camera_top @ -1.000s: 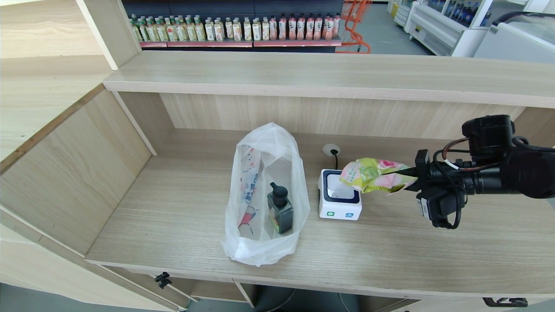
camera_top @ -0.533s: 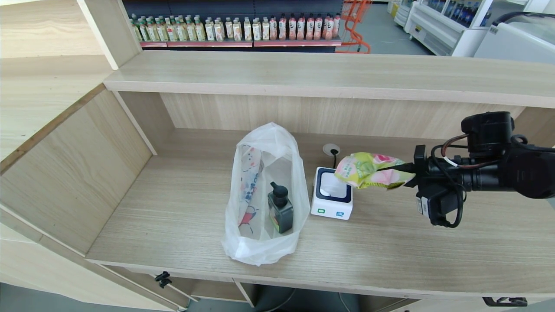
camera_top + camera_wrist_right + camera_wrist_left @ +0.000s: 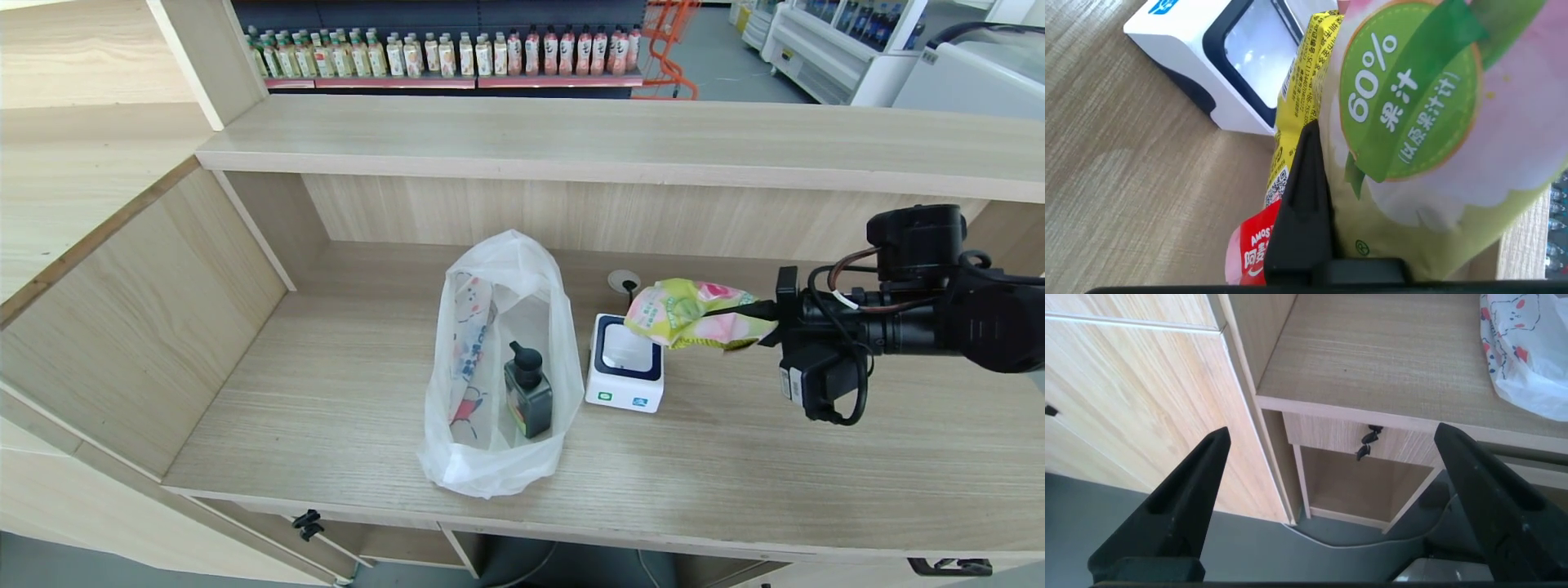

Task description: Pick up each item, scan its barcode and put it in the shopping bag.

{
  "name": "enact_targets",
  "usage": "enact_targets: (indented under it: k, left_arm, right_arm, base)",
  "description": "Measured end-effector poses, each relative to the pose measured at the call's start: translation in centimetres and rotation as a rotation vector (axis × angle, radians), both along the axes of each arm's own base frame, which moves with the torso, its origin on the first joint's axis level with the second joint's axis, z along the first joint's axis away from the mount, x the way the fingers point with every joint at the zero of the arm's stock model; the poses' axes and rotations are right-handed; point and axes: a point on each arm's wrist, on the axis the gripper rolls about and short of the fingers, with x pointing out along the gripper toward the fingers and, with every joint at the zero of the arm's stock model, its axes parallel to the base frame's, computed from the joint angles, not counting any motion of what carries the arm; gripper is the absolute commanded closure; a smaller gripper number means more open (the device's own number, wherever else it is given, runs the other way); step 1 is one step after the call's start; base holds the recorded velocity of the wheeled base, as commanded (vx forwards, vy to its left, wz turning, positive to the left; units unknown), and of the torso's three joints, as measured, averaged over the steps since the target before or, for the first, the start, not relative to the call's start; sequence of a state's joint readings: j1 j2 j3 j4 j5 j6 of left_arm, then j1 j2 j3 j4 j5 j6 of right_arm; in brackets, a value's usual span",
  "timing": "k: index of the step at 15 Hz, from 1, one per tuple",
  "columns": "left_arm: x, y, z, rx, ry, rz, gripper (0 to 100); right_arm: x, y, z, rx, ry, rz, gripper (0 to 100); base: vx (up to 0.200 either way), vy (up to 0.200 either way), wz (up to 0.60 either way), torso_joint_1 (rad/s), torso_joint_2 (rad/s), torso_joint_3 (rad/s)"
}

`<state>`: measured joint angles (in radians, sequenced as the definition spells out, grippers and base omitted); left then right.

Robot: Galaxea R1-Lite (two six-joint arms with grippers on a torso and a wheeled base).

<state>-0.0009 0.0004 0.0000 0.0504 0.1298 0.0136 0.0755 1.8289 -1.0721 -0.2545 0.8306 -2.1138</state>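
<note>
Head view: the right hand (image 3: 747, 314) pinches a crinkly green-and-pink foil packet (image 3: 690, 314). The packet juts toward 9 o'clock from the fingers, above the boxy white scanner (image 3: 624, 371). At the scanner's 9 o'clock, on the wood-grain surface (image 3: 735, 474), stands a thin clear plastic bag (image 3: 490, 465) with a dark pump bottle (image 3: 528, 400) inside. Since a second ago, packet and scanner have both shifted closer to the bag.

Left wrist view: the left hand (image 3: 1333, 433) is spread wide, off the surface's front edge.

Right wrist view: a black finger (image 3: 1306, 204) presses the glossy packet, to the right of the scanner's glass window.
</note>
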Motion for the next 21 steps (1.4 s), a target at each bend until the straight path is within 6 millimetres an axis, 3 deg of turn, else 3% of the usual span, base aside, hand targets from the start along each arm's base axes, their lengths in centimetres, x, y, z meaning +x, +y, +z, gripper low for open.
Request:
enact_targets:
  k: [17, 19, 21]
  left_arm:
    - [0.0, 0.0, 0.0, 0.000, 0.000, 0.000, 0]
    - [0.0, 0.0, 0.0, 0.000, 0.000, 0.000, 0]
    - [0.0, 0.0, 0.0, 0.000, 0.000, 0.000, 0]
  right_arm:
    - [0.6, 0.1, -2.1, -0.002, 0.035, 0.034, 100]
    - [0.5, 0.1, -1.8, 0.024, 0.064, 0.018, 100]
    - [-0.3, -0.1, 0.0, 0.129, 0.164, -0.040, 100]
  base:
    - [0.000, 0.000, 0.00, 0.000, 0.00, 0.000]
    - [0.000, 0.000, 0.00, 0.000, 0.00, 0.000]
    - [0.000, 0.000, 0.00, 0.000, 0.00, 0.000]
